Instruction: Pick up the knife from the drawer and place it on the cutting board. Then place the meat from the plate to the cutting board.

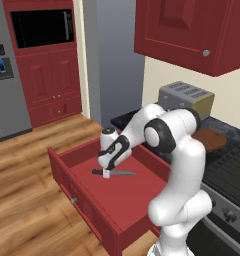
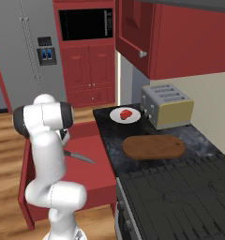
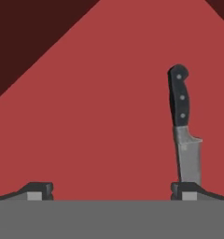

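One drawer (image 1: 117, 200) stands pulled out in front of the base, dark red, with a small metal knob (image 1: 74, 200) on its front panel. One knife (image 1: 113, 173) lies flat on the drawer floor, black handle and grey blade. The gripper (image 1: 106, 173) hangs low inside the drawer just over the knife, jaws spread wide and holding nothing. In the hand view the two fingertips (image 3: 39, 190) sit far apart, and the knife (image 3: 183, 126) lies by the right-hand tip, its blade end running under that tip; I cannot tell whether they touch. In the right base view the knife's handle shows beside the arm, with the blade (image 2: 81, 157) running out from it.

Beyond the drawer runs a dark counter (image 2: 109, 140). On it lie one brown cutting board (image 2: 153, 146), bare, and farther back one white plate (image 2: 125, 115) carrying one red lump of meat (image 2: 126, 113). One toaster (image 2: 166, 106) stands just beside the plate and behind the board. A stovetop (image 2: 180, 197) adjoins the counter. Red wall cabinets (image 2: 175, 37) hang above; a microwave (image 2: 85, 24) and fridge (image 2: 25, 56) stand farthest back.
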Tool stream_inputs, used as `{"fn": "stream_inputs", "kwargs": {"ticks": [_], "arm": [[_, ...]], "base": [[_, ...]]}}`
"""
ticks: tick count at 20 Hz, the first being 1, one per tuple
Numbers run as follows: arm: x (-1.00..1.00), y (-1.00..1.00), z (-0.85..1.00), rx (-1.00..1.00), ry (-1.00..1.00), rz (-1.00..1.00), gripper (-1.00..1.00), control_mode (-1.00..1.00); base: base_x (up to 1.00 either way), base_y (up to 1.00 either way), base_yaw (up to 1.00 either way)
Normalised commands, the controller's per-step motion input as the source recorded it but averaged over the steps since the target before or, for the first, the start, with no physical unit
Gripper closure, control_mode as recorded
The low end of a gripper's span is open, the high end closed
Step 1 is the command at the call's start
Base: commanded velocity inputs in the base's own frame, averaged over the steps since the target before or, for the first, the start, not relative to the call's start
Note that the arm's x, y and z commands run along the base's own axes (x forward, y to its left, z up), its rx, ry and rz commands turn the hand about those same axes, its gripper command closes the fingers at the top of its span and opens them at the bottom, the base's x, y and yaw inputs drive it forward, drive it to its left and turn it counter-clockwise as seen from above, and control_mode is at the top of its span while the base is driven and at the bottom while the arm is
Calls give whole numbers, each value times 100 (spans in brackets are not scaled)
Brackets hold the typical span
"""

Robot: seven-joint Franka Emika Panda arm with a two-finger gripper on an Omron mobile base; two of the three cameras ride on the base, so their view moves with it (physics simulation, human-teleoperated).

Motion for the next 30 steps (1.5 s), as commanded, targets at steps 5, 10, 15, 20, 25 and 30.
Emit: {"fn": "stream_inputs", "kwargs": {"ticks": [5,10,15,20,25,30], "arm": [[41,0,-16,0,1,0,-100,-100],[34,0,-25,0,0,0,-100,-100],[29,0,-29,0,0,0,-100,-100],[22,2,-32,1,-2,0,-100,-100],[21,1,-30,3,0,3,-100,-100],[22,2,-32,2,0,1,-100,-100]], "base": [[0,0,0],[0,0,0],[0,0,0],[0,0,0],[0,0,0],[0,0,0]]}}
